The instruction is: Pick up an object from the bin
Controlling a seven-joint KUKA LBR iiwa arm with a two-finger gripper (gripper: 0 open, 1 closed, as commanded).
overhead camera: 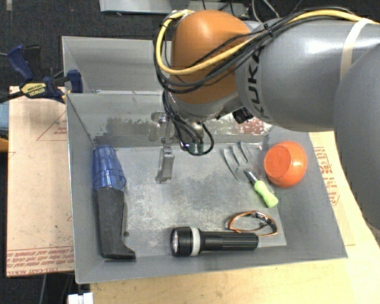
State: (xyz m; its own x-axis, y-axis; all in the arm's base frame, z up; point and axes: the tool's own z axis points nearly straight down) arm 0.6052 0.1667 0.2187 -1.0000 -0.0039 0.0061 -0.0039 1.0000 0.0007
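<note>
Worryingly, I'm hovering the hand (166,168) over bare bin (196,198) floor, can't tell if it's apart, and am risking grabbing nothing.

The arm (316,68) runs off the right edge. Its orange cover (206,49) hides the far middle of the bin (107,65). I can't make out the pinkish clear thing (253,126) half under it.

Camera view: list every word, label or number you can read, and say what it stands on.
"UK": part of larger black lettering on the grey robot arm; the rest is hidden by cables.
Things in the bin: no readable text.
</note>
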